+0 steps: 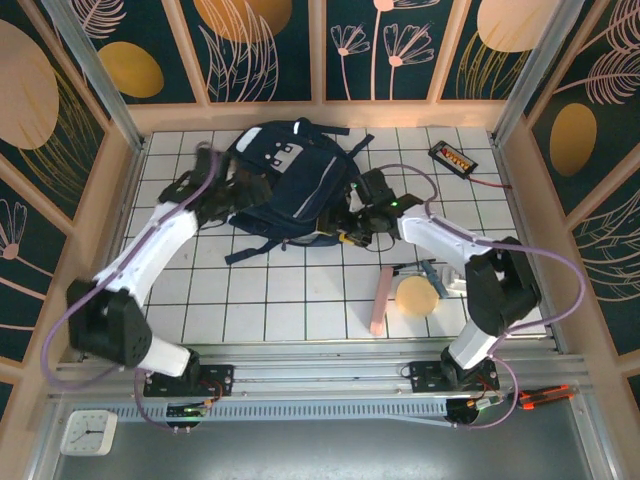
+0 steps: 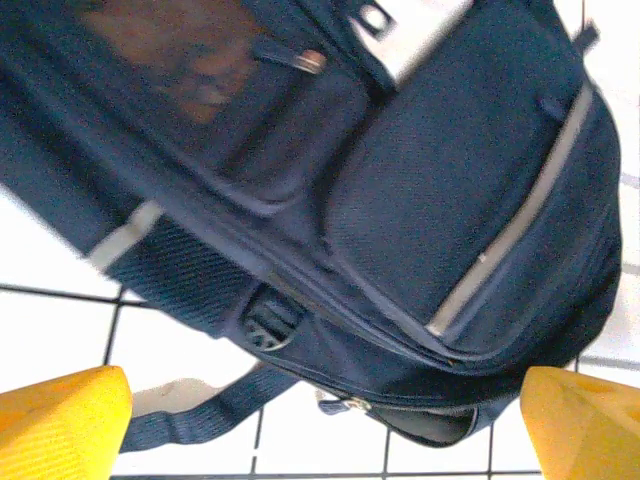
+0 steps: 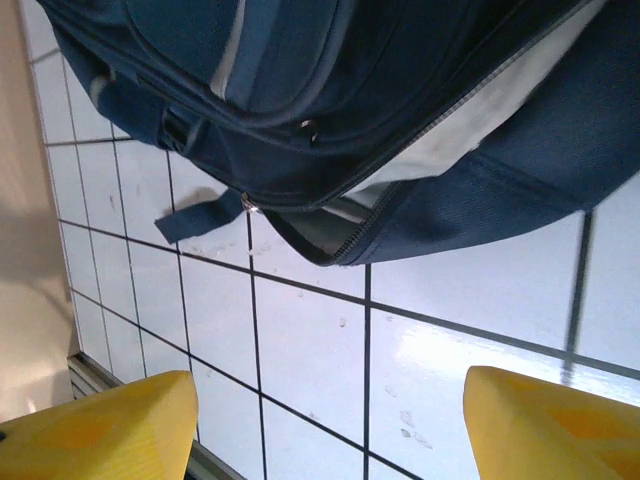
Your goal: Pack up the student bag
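Your right gripper (image 3: 325,430) hangs low over the tiled table (image 3: 450,300), fingers spread on nothing, just short of the student bag (image 1: 290,185), whose part-open zip mouth (image 3: 335,230) faces it. Your left gripper (image 2: 320,430), likewise released, flanks the bag's opposite side, arm stretched forward. The bag lies on the table's far half, long axis slantwise, more left-to-right; the right arm seems better placed.
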